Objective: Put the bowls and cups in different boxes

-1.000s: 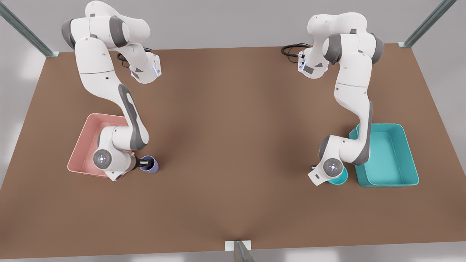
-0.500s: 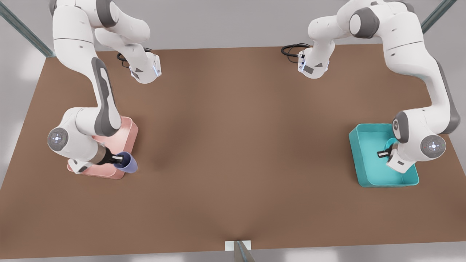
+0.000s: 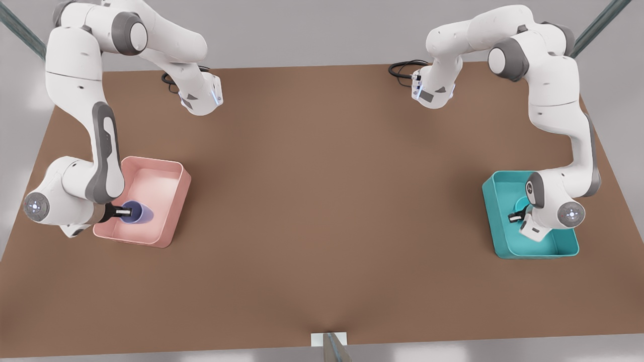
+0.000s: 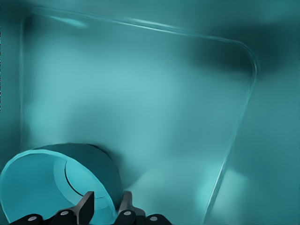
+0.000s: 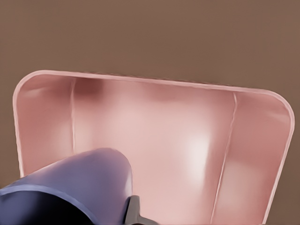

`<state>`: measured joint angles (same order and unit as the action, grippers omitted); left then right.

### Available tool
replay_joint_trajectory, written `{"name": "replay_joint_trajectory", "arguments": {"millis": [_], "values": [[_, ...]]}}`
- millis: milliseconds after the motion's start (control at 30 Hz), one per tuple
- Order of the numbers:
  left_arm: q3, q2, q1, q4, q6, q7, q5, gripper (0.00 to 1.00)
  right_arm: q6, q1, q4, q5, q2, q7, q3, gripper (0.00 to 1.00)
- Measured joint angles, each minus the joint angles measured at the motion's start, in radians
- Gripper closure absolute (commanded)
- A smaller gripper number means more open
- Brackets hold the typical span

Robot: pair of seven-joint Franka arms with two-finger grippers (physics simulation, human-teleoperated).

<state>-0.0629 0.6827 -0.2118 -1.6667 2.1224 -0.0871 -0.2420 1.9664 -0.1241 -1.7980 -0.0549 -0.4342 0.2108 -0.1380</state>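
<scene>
- The lavender cup is tipped on its side over the pink box, its long axis running across the front view with the mouth toward the right gripper, whose fingers are clamped on its rim.
- The teal bowl hangs tilted inside the teal box, its opening facing the left gripper; the fingers pinch its wall.
- Whether the bowl touches the box floor is hard to judge.
- Both boxes sit well apart on the brown desk, with grey walls beyond.

Glossy smooth plastic — pink box, teal box — on matt brown table
</scene>
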Motion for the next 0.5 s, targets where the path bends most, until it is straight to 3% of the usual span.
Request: {"name": "replay_joint_trajectory", "arguments": {"millis": [133,267,300,333,367,500], "values": [[0.002,-0.188,0.048,0.020,-0.097,0.004,0.017,0.00,0.095,0.000,-0.056,-0.002,-0.024,0.032,0.001,0.79],[0.051,-0.443,0.261,0.071,-0.277,0.008,0.098,0.00,0.173,0.000,-0.086,-0.008,-0.037,0.058,0.003,0.79],[0.077,-0.450,0.282,0.129,-0.325,0.008,0.117,0.00,0.184,0.000,-0.090,-0.012,-0.039,0.063,0.004,0.70],[0.099,-0.448,0.298,0.168,-0.370,0.008,0.129,0.00,0.193,0.000,-0.092,-0.015,-0.042,0.067,0.005,0.44],[0.111,-0.447,0.306,0.188,-0.407,0.007,0.137,0.00,0.199,0.000,-0.093,-0.017,-0.044,0.070,0.006,0.00],[0.126,-0.449,0.299,0.206,-0.516,0.006,0.154,0.00,0.214,0.000,-0.092,0.015,-0.049,0.051,0.010,0.00]]}}
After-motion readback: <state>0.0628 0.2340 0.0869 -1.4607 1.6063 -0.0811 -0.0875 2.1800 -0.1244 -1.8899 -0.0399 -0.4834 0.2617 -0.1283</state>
